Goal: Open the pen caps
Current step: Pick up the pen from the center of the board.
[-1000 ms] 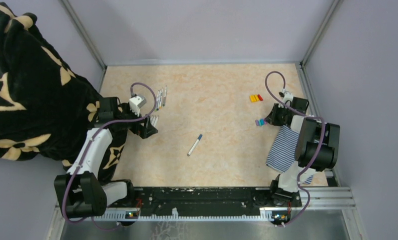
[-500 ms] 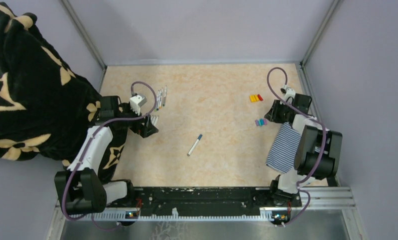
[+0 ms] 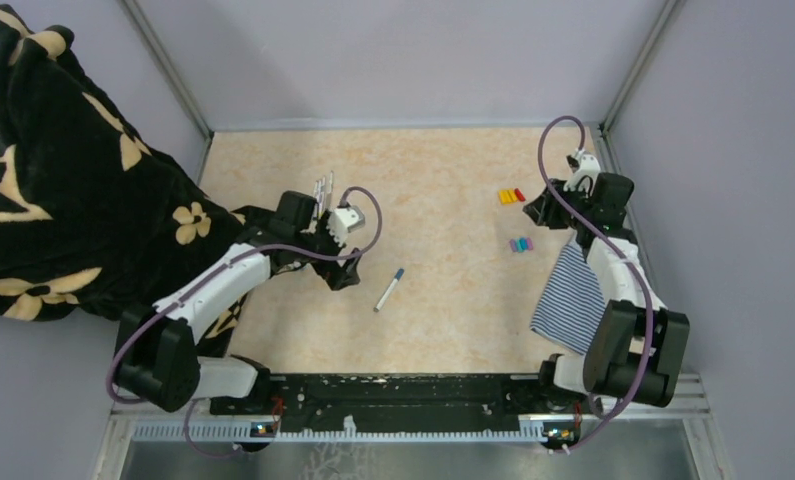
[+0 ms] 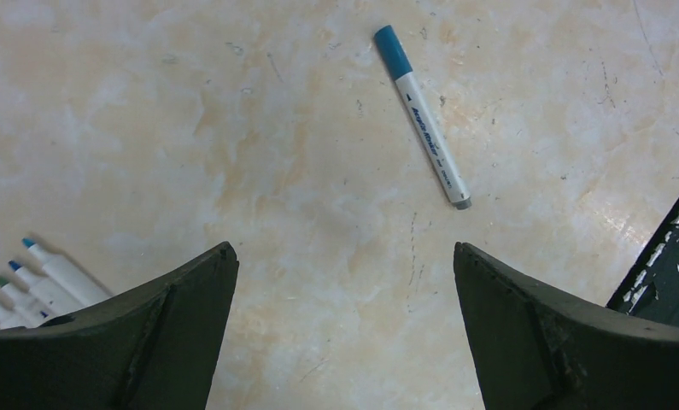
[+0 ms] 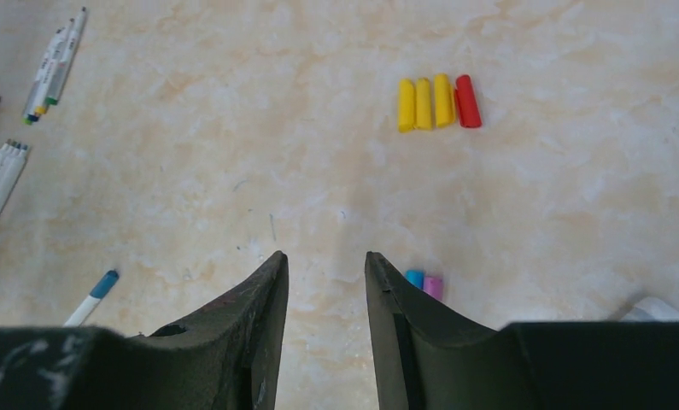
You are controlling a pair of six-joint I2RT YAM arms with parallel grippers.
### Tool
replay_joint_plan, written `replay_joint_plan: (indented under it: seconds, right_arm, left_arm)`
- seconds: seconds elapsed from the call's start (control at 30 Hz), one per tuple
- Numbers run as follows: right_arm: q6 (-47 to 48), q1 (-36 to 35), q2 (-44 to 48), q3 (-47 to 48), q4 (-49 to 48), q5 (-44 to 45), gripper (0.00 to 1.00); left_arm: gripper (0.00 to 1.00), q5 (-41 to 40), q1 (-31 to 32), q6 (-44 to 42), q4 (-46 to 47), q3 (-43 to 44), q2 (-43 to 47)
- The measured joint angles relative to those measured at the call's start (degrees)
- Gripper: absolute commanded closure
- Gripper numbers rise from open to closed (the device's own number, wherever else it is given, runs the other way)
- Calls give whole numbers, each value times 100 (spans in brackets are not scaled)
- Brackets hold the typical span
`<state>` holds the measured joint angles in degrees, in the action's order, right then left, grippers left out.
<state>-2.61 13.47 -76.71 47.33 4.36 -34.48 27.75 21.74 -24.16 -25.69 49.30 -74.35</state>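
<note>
Left arm (image 3: pixel 223 281) outstretched beside capped pen (image 3: pixel 390 290)

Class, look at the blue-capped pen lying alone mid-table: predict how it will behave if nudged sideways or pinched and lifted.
It would probably roll: the blue-capped pen is a slim round barrel lying flat on the smooth table. It is likely stiff and light, since it looks like thin, straight plastic. Its smooth barrel may slip under a loose pinch.
</note>
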Motion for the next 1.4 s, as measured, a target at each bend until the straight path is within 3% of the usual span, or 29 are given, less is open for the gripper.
replay_joint_plan:
  seconds: [0.37,0.77,1.17,1.4]
  right_arm:
    - [-42,-599,898,-90,92,-66,56]
    - [70,-914,1010,-310,249,72,56]
    - [96,-925,1023,-385,188,138,56]
    - [96,-927,1034,-385,138,140,56]
  left_arm:
    - [0,-1226,1366,192,118,245,-1099]
    - [1,-1718,2100,332,299,570,-1825]
    - [31,-2116,2393,380,457,599,-2120]
    - [34,-2179,2393,378,474,595,-2221]
